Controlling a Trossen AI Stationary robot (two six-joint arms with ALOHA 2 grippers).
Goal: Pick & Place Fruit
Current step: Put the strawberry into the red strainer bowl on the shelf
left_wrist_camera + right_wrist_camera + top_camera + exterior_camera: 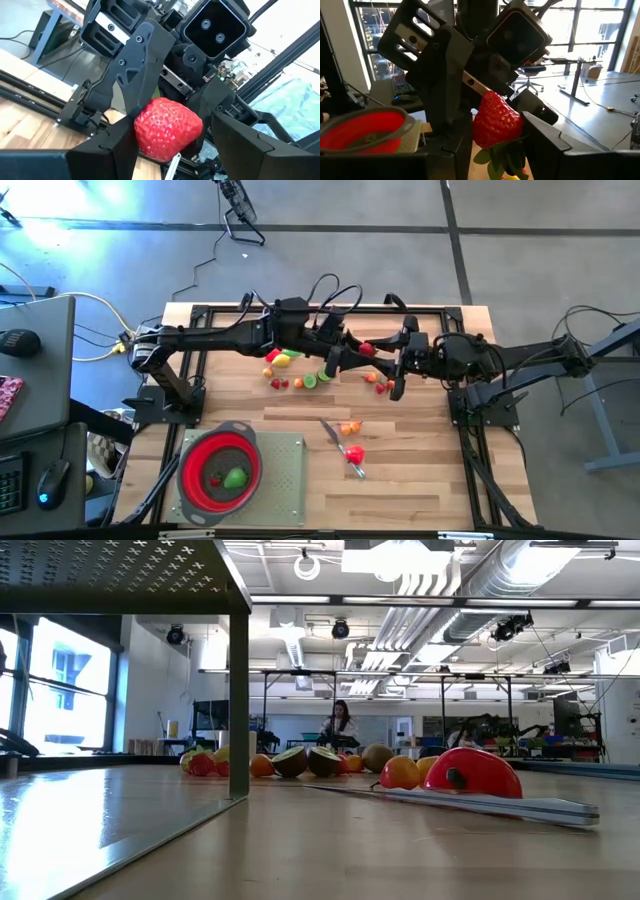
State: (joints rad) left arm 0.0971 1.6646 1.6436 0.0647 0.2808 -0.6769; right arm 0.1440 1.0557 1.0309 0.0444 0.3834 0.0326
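Both grippers meet above the wooden slatted table (420, 480): my left gripper (170, 150) and right gripper (497, 145) each clasp the red textured toy strawberry (367, 349), evidently a handover, well beyond the red collapsible strainer (220, 470). Remaining fruit lies scattered on the boards; a bright workshop lies behind.

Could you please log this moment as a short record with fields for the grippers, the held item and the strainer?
left gripper: raised over the table's middle, meeting the right gripper, fingers around the strawberry
right gripper: opposite it, fingers also at the strawberry
held item: red toy strawberry with green leaves, between both grippers
holder: cannot tell which gripper bears it
strainer: red bowl-shaped strainer with grey rim, near the table's front left, holding a green fruit
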